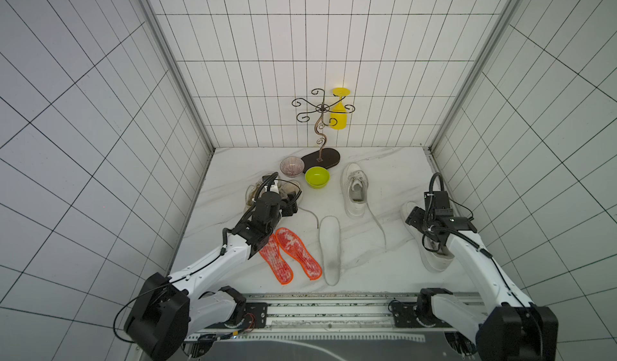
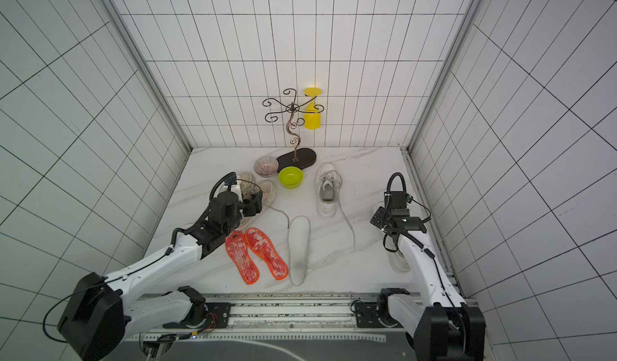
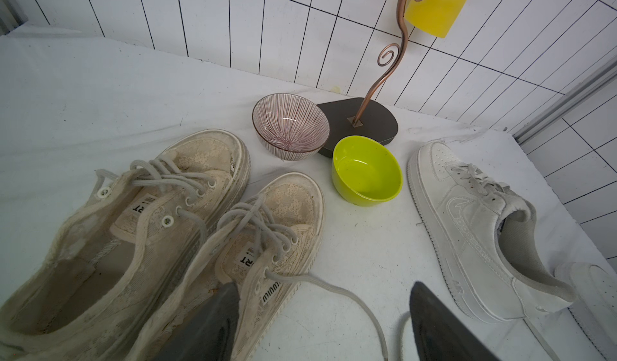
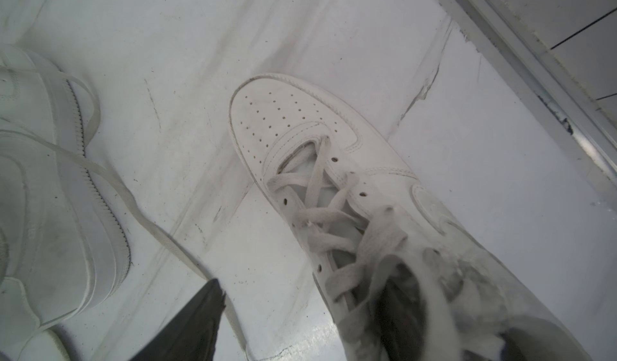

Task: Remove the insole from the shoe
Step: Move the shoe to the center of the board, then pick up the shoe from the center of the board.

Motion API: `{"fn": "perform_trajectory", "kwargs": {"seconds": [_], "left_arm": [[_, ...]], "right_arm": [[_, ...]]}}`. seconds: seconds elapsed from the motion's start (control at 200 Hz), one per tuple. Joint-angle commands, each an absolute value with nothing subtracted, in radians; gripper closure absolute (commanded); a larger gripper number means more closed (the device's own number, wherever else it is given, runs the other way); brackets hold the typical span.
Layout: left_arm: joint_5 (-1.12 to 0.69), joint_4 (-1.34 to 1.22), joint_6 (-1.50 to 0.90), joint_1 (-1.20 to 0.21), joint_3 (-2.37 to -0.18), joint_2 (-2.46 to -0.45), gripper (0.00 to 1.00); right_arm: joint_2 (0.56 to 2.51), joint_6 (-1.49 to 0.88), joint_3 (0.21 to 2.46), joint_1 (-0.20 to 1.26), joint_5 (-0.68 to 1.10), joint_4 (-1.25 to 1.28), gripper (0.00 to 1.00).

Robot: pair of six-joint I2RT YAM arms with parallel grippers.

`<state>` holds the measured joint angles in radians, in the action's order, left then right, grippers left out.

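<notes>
**Top views.** The white leather low-top sneaker (image 1: 434, 264) lies at the right edge of the white marble tabletop (image 1: 364, 269), toe pointing far. Its insole is not visible; it is judged to sit inside, flat on the footbed. The right arm comes in from the near edge, wrist pitched down, with the right claw (image 1: 424, 239) over the shoe mouth. The left arm extends to the far left, over a pair of beige lace sneakers (image 2: 268, 189).

**Left wrist view.** The left claw (image 3: 324, 296) stands wide and empty. One of its fingers (image 3: 207, 326) hangs above the side of the right-hand beige sneaker.

**Right wrist view.** The right claw's fingers (image 4: 193, 322) are spread wide. One is outside the shoe on its left side, clear of it. The other is lost in blur at the mouth, so contact with the insole cannot be confirmed.

**Handling.** Expect a light, thin, flexible foam insole, possibly held in by friction. Pinch the heel end at the collar — it should bend and peel upward. The shoe itself is light and may lift with it.
</notes>
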<state>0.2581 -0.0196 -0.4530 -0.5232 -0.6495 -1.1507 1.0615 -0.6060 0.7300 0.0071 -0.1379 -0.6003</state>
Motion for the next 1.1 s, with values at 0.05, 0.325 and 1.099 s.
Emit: {"fn": "perform_trajectory", "kwargs": {"seconds": [0.05, 0.325, 1.099], "left_arm": [[0.272, -0.026, -0.453, -0.519, -0.634, -1.121, 0.21], [0.259, -0.029, -0.457, -0.518, -0.637, -1.139, 0.22], [0.035, -0.087, -0.393, -0.887, -0.903, -1.479, 0.24]], "right_arm": [[1.066, -0.644, 0.641, 0.009, -0.034, -0.563, 0.28], [1.138, -0.663, 0.712, 0.131, 0.073, -0.429, 0.39], [0.969, -0.627, 0.766, 0.237, -0.228, -0.512, 0.36]]}}
